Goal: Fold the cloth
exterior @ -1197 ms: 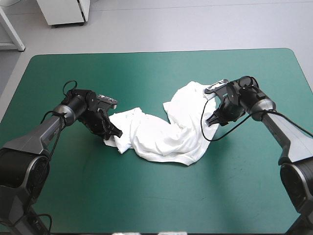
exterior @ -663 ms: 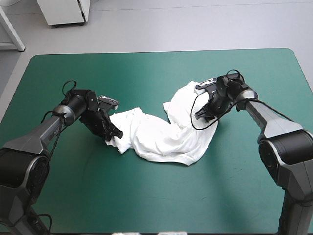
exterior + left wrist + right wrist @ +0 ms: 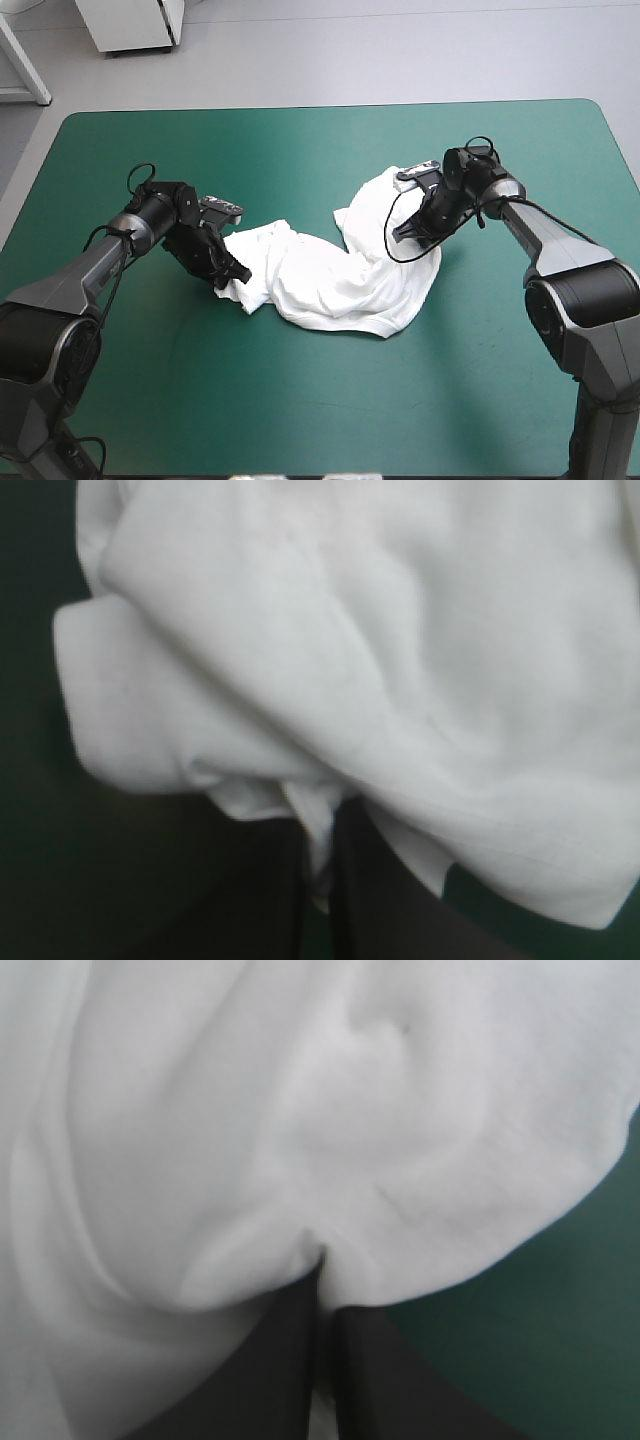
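Plainly, left gripper and right gripper, two, both pinch one crumpled T-shirt.

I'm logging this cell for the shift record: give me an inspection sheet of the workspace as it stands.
Surface: teal-green table cover, smooth where visible.
Job's things: white T-shirt, crumpled, lying mid-table between the two arms.
Clutter: nothing seen.
Grippers: left gripper shut on the T-shirt's left end; right gripper shut on its right edge.
Cables: thin black ones along both arms.
Surroundings: white cabinet and white frame on the grey floor beyond the table.
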You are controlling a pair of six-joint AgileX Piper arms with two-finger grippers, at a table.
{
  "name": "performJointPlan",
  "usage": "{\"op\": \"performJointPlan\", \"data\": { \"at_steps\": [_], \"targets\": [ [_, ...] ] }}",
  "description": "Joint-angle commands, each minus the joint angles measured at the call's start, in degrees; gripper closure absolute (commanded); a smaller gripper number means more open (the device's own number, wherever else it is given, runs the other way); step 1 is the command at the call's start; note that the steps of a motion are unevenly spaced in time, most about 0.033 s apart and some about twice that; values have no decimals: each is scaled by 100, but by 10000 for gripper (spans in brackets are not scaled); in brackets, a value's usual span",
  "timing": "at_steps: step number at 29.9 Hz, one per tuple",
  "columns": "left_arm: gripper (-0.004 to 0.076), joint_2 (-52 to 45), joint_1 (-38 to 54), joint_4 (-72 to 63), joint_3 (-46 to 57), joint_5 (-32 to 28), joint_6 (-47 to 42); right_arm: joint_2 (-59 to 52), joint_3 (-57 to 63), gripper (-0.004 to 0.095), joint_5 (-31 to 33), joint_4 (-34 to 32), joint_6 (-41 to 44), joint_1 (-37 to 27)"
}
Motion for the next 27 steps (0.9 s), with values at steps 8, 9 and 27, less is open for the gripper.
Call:
{"op": "performJointPlan", "data": {
  "at_steps": [8, 9, 27],
  "targets": [
    [733, -1163, -3, -54, -344, 608, 13, -1171, 64, 921, 763, -330, 37, 14],
    [733, -1335, -3, -54, -366, 701, 13, -1329, 64, 921, 790, -358, 75, 14],
    [733, -3565, -3, -88, -3093, 1271, -219, -4234, -2382, 921, 970, -458, 578, 14]
  ]
}}
